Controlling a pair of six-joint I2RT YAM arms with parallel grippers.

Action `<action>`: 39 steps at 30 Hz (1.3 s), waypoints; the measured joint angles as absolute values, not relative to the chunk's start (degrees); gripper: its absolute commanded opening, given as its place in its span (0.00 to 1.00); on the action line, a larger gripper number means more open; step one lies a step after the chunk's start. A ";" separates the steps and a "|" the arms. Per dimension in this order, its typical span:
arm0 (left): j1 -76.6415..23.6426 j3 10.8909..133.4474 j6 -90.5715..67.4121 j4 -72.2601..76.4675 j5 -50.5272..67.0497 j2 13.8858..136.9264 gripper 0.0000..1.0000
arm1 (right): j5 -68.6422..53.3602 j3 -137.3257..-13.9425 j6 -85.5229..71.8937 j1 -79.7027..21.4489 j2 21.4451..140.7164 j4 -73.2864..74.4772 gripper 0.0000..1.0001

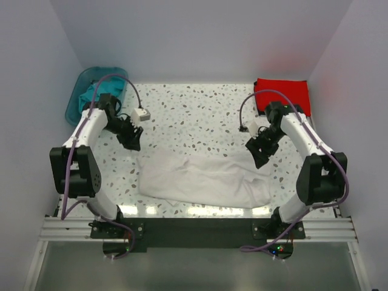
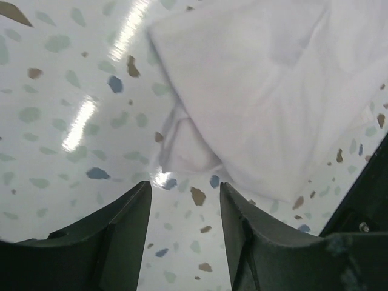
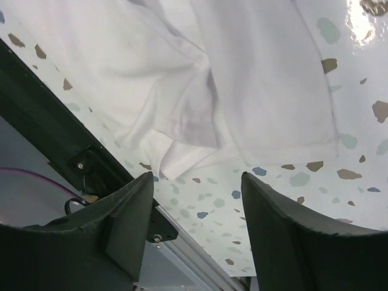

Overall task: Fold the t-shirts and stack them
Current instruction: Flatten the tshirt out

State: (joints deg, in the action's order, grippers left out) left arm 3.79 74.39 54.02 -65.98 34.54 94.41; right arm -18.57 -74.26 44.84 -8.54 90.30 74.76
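The white t-shirt (image 1: 203, 179) lies rumpled across the near middle of the speckled table; it also shows in the left wrist view (image 2: 273, 91) and the right wrist view (image 3: 200, 79). The red t-shirt (image 1: 283, 94) lies folded at the far right corner. The teal t-shirt (image 1: 92, 92) sits in the tub at the far left. My left gripper (image 1: 134, 143) is open and empty, just above the white shirt's left upper corner (image 2: 185, 185). My right gripper (image 1: 262, 159) is open and empty over the shirt's right edge (image 3: 197, 176).
A translucent teal plastic tub (image 1: 74, 103) stands at the far left corner. White walls enclose the table on three sides. The black base bar and aluminium rail (image 1: 200, 227) run along the near edge, seen in the right wrist view (image 3: 54, 130) too.
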 measured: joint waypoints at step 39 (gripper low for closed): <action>-9.41 81.93 27.55 -44.36 22.90 115.39 0.51 | -4.97 -69.12 28.51 -22.15 97.14 66.83 0.46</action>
